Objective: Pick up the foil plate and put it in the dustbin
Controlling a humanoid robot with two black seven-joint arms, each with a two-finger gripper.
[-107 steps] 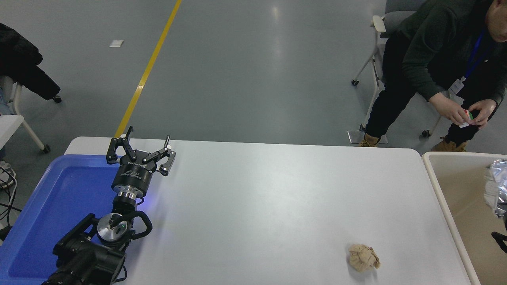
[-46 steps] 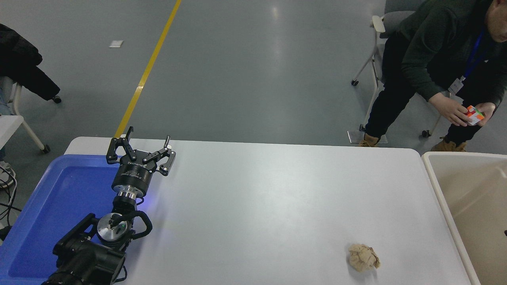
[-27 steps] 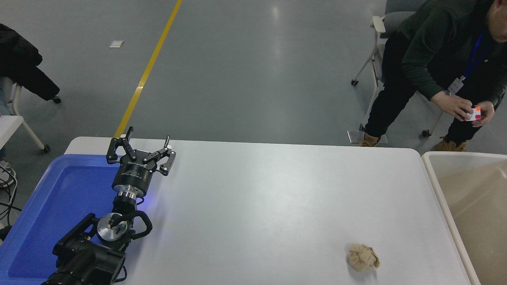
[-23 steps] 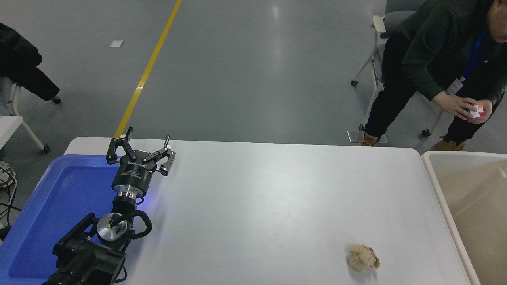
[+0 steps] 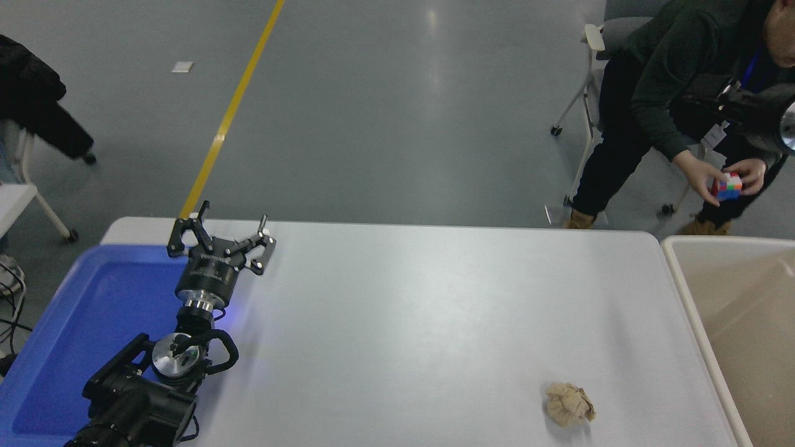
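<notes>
One large beige dustbin (image 5: 690, 310) stands against the right end of the worktop (image 5: 404, 310), cut off by the picture's right edge, and the part of its smooth tan inside that is in view holds nothing that can be made out. Where the foil plate is cannot be told from this view. High above the dustbin, the right arm (image 5: 754, 112) reaches in from the right edge in front of a seated person; its black right hand (image 5: 700, 99) is blurred against the person's dark clothing, and whether it is apart or together cannot be told. On the worktop near the dustbin lies a crumpled brown paper ball (image 5: 569, 404), well clear of the rim. Beyond the far edge, the person (image 5: 658, 81) leans forward and holds a coloured cube (image 5: 727, 185) in both hands. At the lower left, the left arm rests parked over the near edge of a flat blue tray (image 5: 93, 310), its left hand (image 5: 225, 233) spread wide apart and gripping nothing.
</notes>
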